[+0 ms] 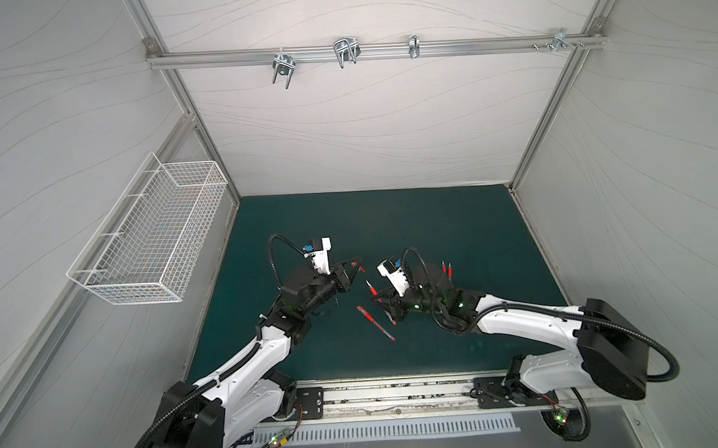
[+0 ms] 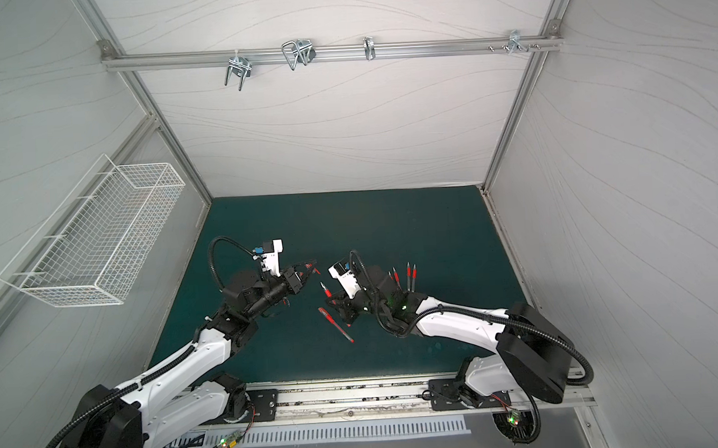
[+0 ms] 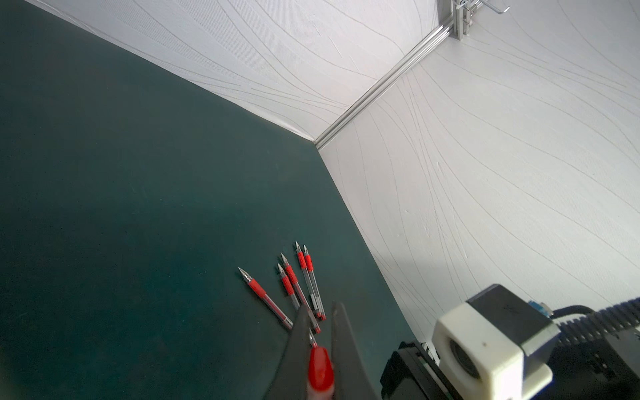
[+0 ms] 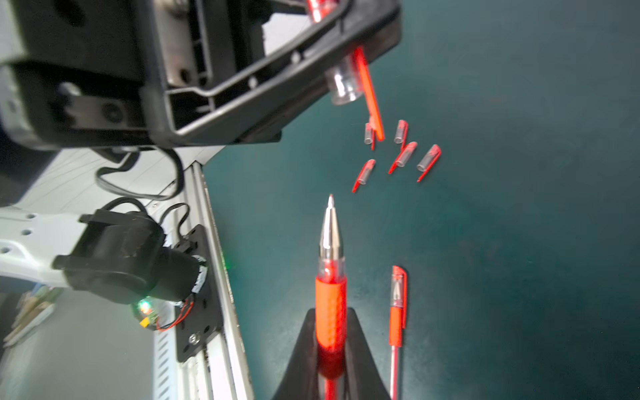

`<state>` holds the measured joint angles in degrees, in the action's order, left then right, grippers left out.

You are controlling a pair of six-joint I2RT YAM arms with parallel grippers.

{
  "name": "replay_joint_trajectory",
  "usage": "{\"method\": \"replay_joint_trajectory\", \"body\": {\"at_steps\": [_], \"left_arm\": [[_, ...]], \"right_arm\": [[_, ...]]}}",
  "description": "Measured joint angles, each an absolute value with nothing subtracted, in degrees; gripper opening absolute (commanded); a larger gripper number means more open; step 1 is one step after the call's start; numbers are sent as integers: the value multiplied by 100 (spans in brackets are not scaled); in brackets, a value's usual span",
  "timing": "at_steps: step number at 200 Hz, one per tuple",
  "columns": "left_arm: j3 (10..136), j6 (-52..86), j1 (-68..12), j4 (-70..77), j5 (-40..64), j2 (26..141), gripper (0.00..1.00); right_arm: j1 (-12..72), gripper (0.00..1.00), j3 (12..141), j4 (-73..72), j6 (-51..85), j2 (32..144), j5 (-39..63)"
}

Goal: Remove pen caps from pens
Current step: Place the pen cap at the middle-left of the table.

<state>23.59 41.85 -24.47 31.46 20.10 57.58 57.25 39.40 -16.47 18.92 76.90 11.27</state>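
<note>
Clamping the freed pen cap (image 4: 349, 81), the left gripper (image 1: 356, 266) sits just apart from the right gripper (image 1: 378, 300), whose gripped pen (image 4: 330, 277) points its bare tip at it.

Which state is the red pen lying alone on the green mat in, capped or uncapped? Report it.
Capped: the slim red-grip pen lying on the mat wears its red clipped cap over the tip.

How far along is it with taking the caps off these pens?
Mostly done. Five uncapped pens lie together on the mat, and five loose caps lie in a cluster. In hand: the right claw holds a bare pen, and the left claw holds its cap. Left: one capped pen on the mat.
</note>
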Motion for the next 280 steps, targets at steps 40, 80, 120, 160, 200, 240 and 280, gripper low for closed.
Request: {"method": "replay_joint_trajectory", "body": {"at_steps": [40,80,120,160,200,240,280], "left_arm": [[2386,4178,-2436,2453,1404,5747,0],[2698,4204,-2338,1020,228,5793,0],[3048,4268,-1988,279,-368,6309,0],[3148,4353,-1531,-102,-633,6963,0],[3288,4362,-1138,-305,-687,7485,0],[3402,4359,-980,-423,-716,7708,0],[3634,4346,-952,-663,-843,7922,0]], "right_arm": [[5588,0,3940,-1514,1872,7638,1118],[4934,0,3944,-1017,2073,7277,617],[3959,0,3948,-169,2423,7054,-272],[2762,0,3798,191,2882,6921,-744],[2276,0,3568,266,3170,7004,-816],[1796,0,3321,266,3413,7113,-829],[1662,0,3258,257,3474,7275,-764]]}}
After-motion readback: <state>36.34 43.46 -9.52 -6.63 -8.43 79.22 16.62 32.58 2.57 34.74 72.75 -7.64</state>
